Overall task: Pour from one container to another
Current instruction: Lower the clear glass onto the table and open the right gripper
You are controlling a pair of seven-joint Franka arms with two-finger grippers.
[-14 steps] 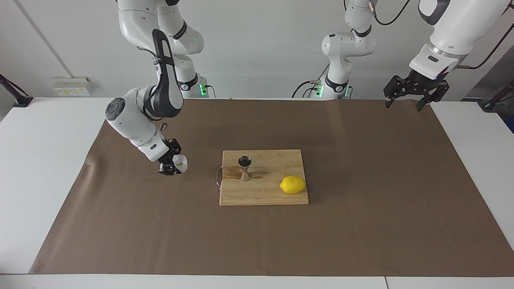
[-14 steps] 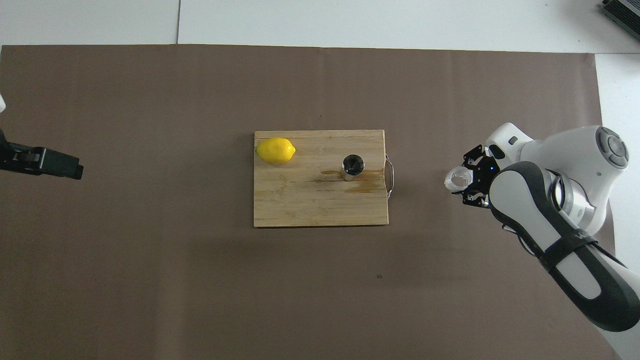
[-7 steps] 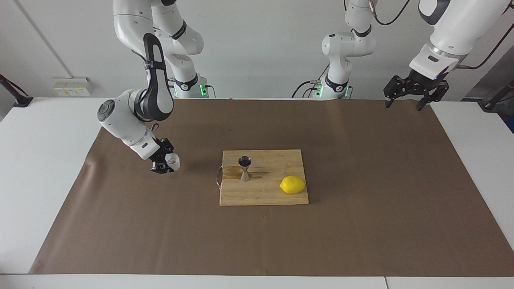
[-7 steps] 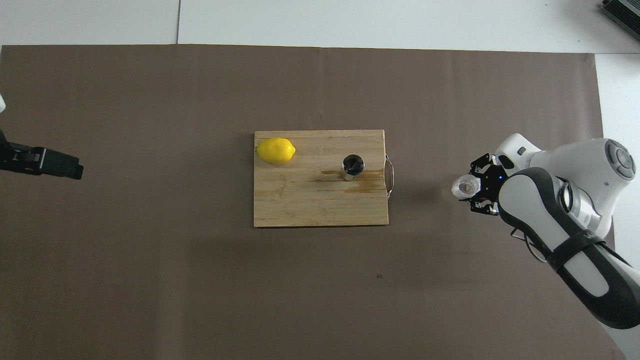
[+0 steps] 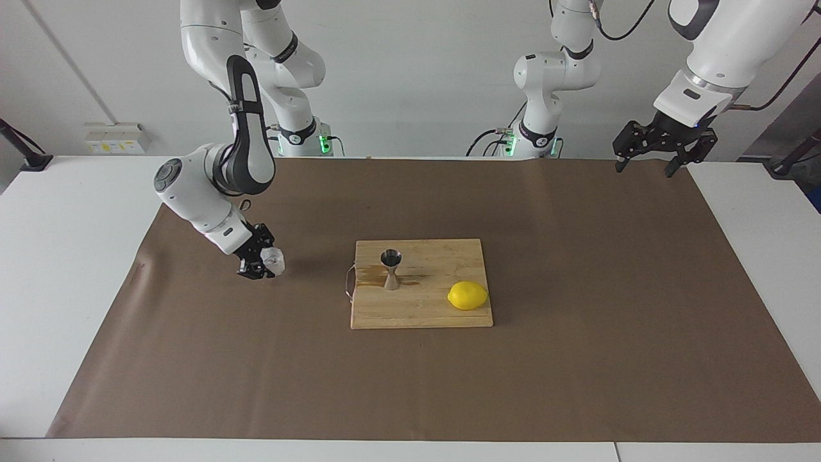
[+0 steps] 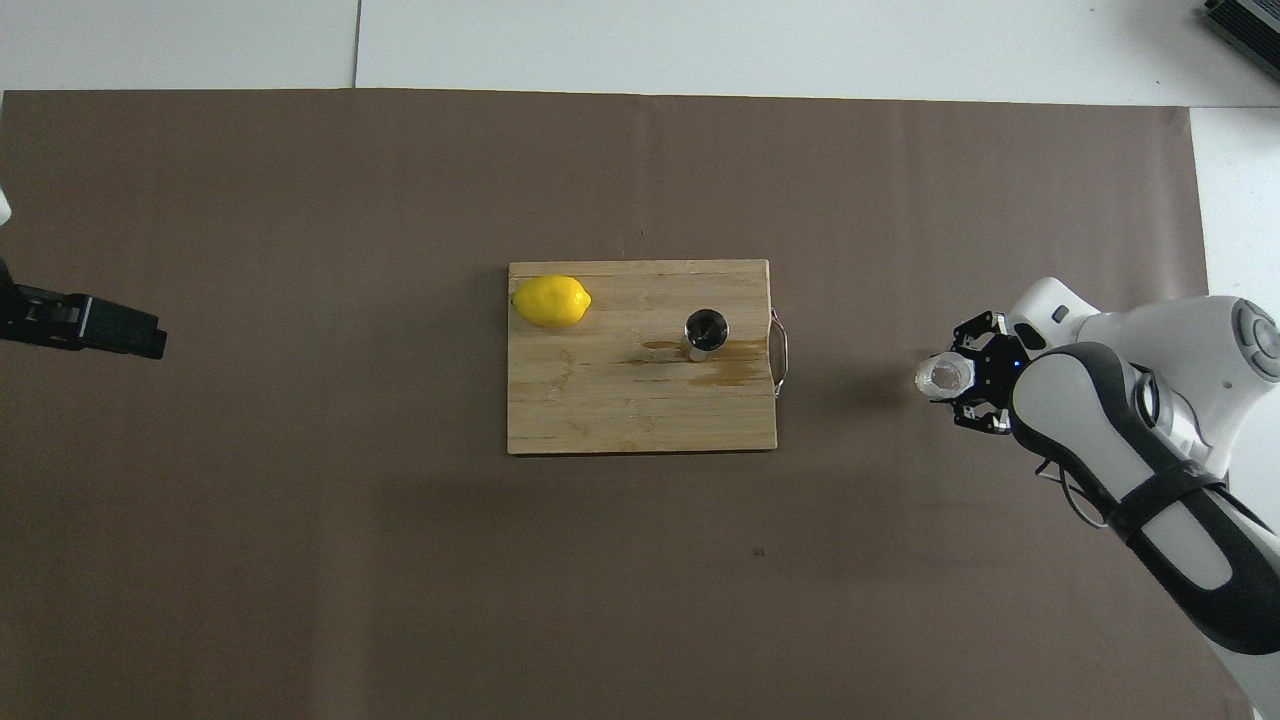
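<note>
Right gripper (image 5: 260, 263) fingers around cup (image 5: 274, 258) low over brown paper (image 5: 577, 359), well apart from board (image 5: 436, 314), jigger (image 5: 390, 269) upright on board beside lemon (image 5: 467, 295), left gripper (image 5: 655, 149) spread, waiting above table (image 5: 64, 256) edge, white wall.

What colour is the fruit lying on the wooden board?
Bright yellow: the lemon, clearest in the facing view.

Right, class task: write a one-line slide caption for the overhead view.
Right gripper at clear cup on brown paper; steel jigger and lemon on cutting board.
</note>
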